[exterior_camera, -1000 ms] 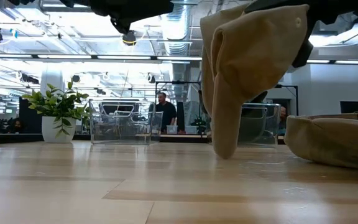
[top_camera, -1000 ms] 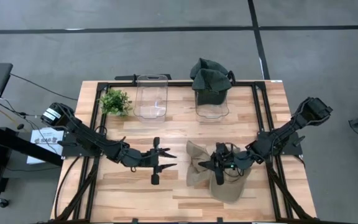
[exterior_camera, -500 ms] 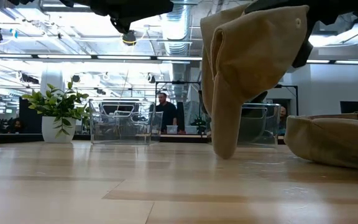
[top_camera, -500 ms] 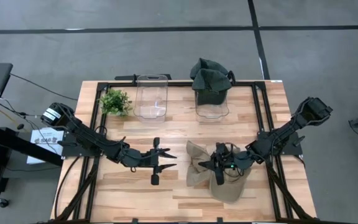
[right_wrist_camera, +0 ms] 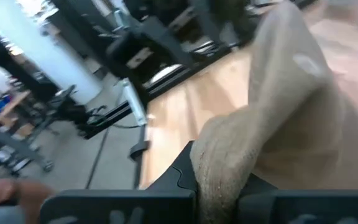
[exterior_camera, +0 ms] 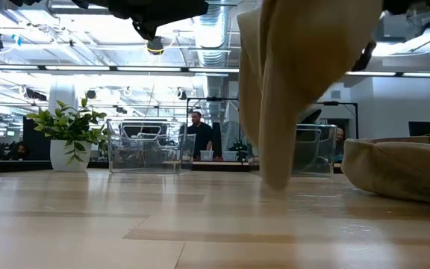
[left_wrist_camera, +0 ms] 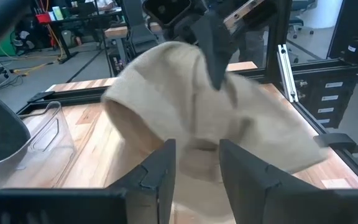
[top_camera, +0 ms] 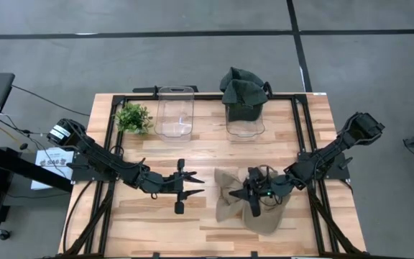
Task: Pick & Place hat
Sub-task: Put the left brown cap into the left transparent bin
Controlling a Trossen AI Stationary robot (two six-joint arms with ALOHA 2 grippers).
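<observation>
The right gripper, clamped on the tan hat, should lift higher before carrying it toward the empty bin at 11 o'clock, while the left gripper waits with fingers apart.

The tan hat pinched in the right hand has swung; it now hangs wider over the table.

The high view is looking straight down on the whole table from well above. The low view is sitting at tabletop height, facing level across toward twelve o'clock. Each wrist view is peering forward, very near. All four are sharing the tan hat.
</observation>
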